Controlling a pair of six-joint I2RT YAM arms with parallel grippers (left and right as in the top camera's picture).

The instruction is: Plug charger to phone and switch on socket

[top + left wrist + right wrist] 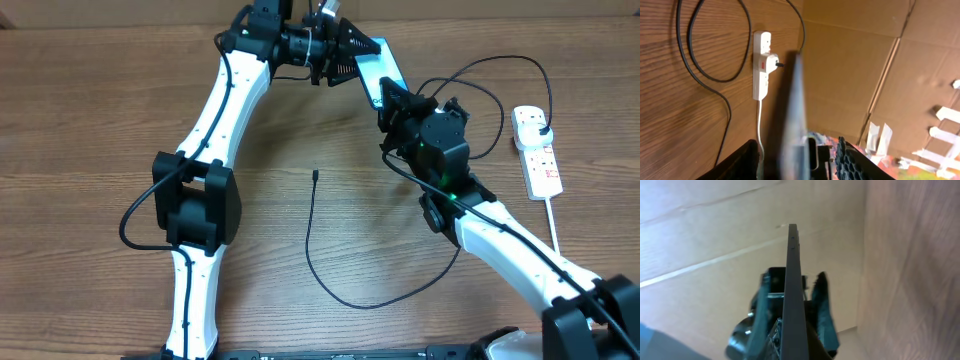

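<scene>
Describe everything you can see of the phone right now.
The phone is a slim slab with a glowing light-blue screen and a dark edge, small holes at one end. It is tilted, screen partly up, near the far side of the table. The right hand is shut on its nearer end; the left hand straddles the far end, jaws apart. The charger tip lies apart from it.

Left of the white-and-black left arm (pixel 225 110) the brown wooden table (pixel 90 120) lies open; between it and the right arm (pixel 500 235) only the long thin black charger cable (pixel 307 235) loops across the surface. At the back the slim blue-screened phone (pixel 380 75), between the left gripper (pixel 350 55) and right gripper (pixel 387 97), bars the gap, and cable loops lie just beside the small white oblong power strip (pixel 538 150) at the right edge.
</scene>
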